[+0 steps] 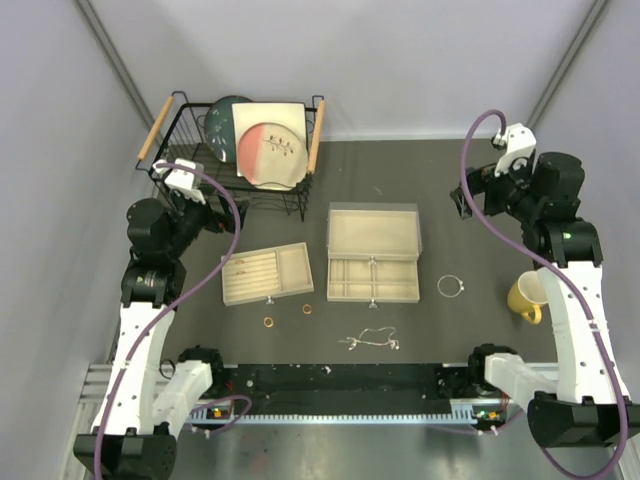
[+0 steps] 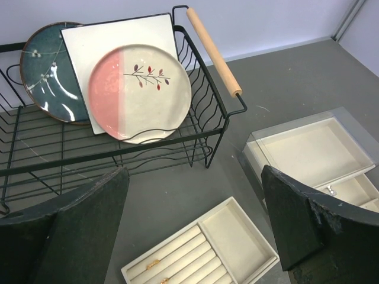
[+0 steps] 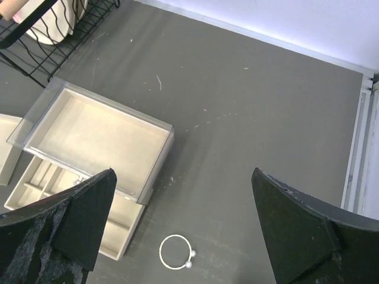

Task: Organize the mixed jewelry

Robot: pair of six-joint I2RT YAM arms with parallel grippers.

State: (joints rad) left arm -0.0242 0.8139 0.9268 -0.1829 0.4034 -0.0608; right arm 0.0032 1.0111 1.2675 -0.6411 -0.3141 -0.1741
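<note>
The silver bangle (image 3: 176, 252) lies flat on the table, well below the wide-open jaws of my right gripper (image 3: 182, 174); this arm is nearer.

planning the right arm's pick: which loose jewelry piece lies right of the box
The silver bangle hoop; the gold rings and chain lie further left.
</note>
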